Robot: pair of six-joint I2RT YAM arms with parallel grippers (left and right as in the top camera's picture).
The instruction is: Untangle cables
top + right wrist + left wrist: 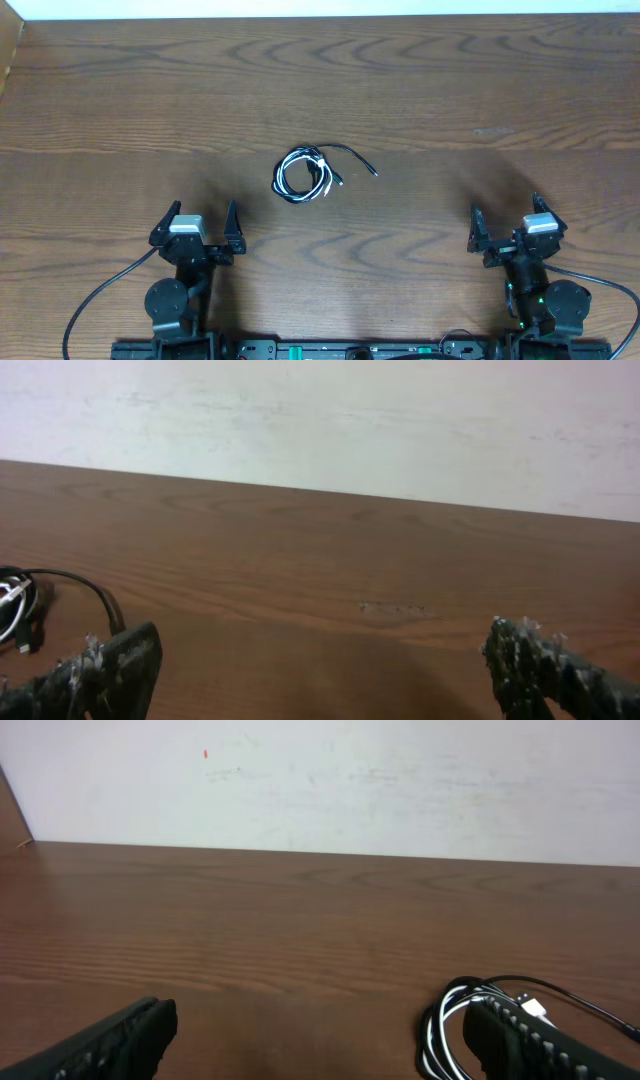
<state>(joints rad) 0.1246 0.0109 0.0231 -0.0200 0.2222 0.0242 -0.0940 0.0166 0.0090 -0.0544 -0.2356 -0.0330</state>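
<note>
By my judgement the opening reach was in hand: the two cables (305,175), one black and one white, lay looped together in the middle of the desk (450,80), well apart from the left pincer (200,210) and right pincer (506,206), both wide and empty, so next one had to go out to the bundle.

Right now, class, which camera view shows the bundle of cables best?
The overhead view: the cables lie whole on the table, black and white loops plus a loose black tail. The left wrist view shows only part of the cables, low on the right. The right wrist view catches a sliver at its left edge.
</note>
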